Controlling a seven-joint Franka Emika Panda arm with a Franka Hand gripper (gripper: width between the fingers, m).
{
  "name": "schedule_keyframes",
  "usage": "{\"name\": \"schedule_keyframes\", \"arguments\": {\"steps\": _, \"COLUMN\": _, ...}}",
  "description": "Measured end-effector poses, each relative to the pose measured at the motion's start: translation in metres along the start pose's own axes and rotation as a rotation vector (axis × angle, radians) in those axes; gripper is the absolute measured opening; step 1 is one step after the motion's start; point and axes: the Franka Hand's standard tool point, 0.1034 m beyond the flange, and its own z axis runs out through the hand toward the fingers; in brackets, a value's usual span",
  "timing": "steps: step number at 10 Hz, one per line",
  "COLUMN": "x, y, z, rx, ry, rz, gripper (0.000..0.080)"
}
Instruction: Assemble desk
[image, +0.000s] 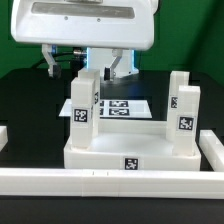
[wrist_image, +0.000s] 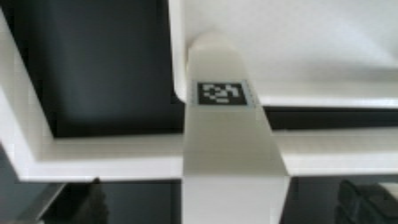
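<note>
The white desk top (image: 130, 155) lies flat a small gap away from the near rail. White square legs stand upright in its corners: two on the exterior view's left (image: 84, 100) and two on the right (image: 185, 108), each with a tag. My gripper (image: 110, 64) hangs just above and behind the left legs. In the wrist view one leg (wrist_image: 228, 120) runs up between my dark fingers (wrist_image: 71, 200) with a gap on each side, so the gripper (wrist_image: 231, 210) looks open around it. The leg's far end meets the desk top (wrist_image: 320, 50).
The marker board (image: 125, 105) lies on the black table behind the desk top. A long white rail (image: 110, 182) edges the table's near side, with short ends at both sides (image: 214, 148). The robot's white body (image: 85, 25) fills the back.
</note>
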Motion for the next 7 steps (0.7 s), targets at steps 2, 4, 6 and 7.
{"name": "schedule_keyframes", "arguments": {"steps": 2, "x": -0.002, "y": 0.004, "z": 0.001, "rx": 0.027, "ry": -0.117, "rz": 0.021, "gripper": 0.0649}}
{"name": "schedule_keyframes", "arguments": {"steps": 4, "x": 0.004, "y": -0.003, "z": 0.003, "rx": 0.029, "ry": -0.127, "rz": 0.017, "gripper": 0.0649}}
{"name": "schedule_keyframes", "arguments": {"steps": 6, "x": 0.005, "y": -0.005, "z": 0.012, "rx": 0.021, "ry": -0.138, "rz": 0.009, "gripper": 0.0649}}
{"name": "schedule_keyframes", "arguments": {"steps": 7, "x": 0.004, "y": -0.004, "z": 0.015, "rx": 0.017, "ry": -0.140, "rz": 0.008, "gripper": 0.0649}}
